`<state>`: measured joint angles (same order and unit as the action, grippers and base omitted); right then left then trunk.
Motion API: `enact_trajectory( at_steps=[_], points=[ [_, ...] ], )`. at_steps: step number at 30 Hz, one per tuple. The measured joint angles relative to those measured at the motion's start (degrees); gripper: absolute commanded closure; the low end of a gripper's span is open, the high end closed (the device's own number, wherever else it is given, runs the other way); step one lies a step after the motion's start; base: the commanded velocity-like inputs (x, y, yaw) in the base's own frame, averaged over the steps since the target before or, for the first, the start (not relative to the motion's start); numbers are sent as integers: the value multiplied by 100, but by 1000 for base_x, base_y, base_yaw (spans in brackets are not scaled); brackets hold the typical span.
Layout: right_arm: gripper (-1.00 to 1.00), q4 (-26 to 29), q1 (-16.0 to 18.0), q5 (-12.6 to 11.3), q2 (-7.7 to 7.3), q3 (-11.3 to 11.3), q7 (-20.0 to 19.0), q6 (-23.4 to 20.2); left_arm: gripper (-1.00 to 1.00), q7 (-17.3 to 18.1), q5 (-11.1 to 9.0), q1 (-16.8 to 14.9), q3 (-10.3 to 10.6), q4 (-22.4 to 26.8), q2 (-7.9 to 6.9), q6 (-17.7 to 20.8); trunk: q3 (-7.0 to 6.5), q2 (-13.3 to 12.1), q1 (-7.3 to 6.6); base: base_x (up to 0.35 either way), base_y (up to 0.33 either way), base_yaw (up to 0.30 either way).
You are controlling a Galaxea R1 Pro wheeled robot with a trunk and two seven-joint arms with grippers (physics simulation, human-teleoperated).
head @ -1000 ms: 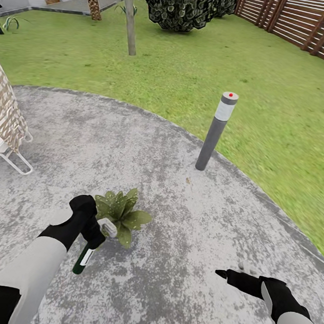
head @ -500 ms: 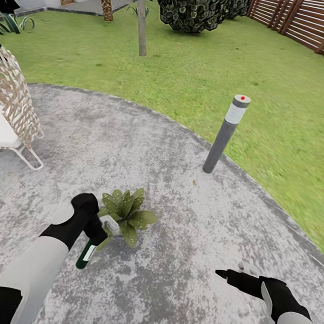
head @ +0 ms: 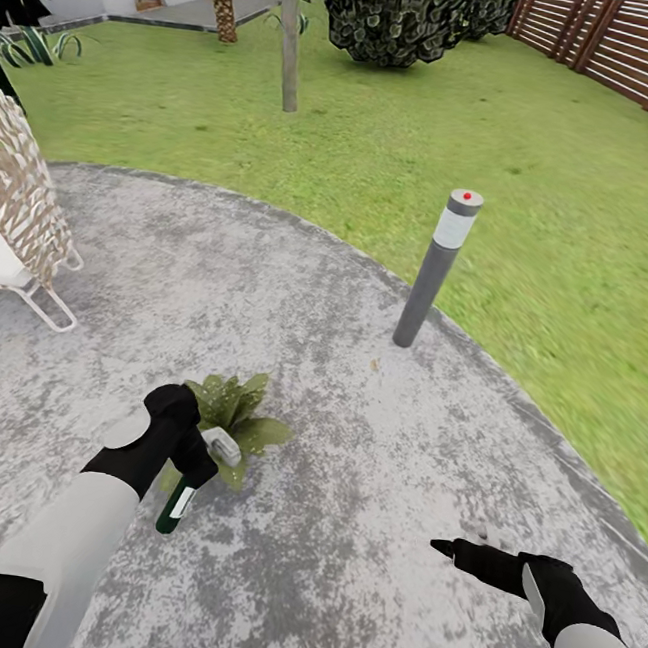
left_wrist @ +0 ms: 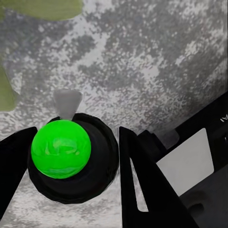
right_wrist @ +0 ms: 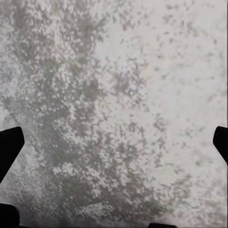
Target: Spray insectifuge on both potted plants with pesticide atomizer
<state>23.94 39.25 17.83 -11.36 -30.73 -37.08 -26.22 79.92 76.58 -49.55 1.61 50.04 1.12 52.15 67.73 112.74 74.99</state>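
Far left, a white chair stands on the patio. Your left gripper is clenched on the atomizer, held tilted above the paving with its grey head beside the plant; in the left wrist view the fingers flank the bottle's green end. A lamp stands at the patio's edge, lawn beyond. Your right gripper hovers with fingers released, holding nothing, well apart from the plant.
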Motion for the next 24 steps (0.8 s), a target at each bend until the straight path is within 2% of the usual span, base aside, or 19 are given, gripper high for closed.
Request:
enact_trajectory(
  at_steps=[7, 11, 17, 22, 24],
  points=[
    [-100, 0, 0, 0, -1, 1, 2, 0, 100, 0, 0, -6, -13, 17, 0, 0, 0, 0, 0, 10, -319, 241],
    [-100, -1, 0, 1, -1, 1, 3, 2, 100, 0, 4, -7, -14, 11, 0, 0, 0, 0, -3, 218, -230, 172],
    [-100, -3, 0, 6, -1, 1, -1, 6, 100, 7, 12, -8, -12, 9, 0, 7, 0, 0, -3, 286, -35, 17],
    [-100, -3, 0, 3, -2, 1, -2, 46, 100, 10, 14, -8, -15, 9, -18, 8, 14, 0, 0, 43, -1, 0],
    [-100, -6, -2, 6, -2, -1, -2, 259, 100, 10, 13, -8, -18, 9, -24, 8, 27, 0, 0, 4, 0, 0]
  ],
)
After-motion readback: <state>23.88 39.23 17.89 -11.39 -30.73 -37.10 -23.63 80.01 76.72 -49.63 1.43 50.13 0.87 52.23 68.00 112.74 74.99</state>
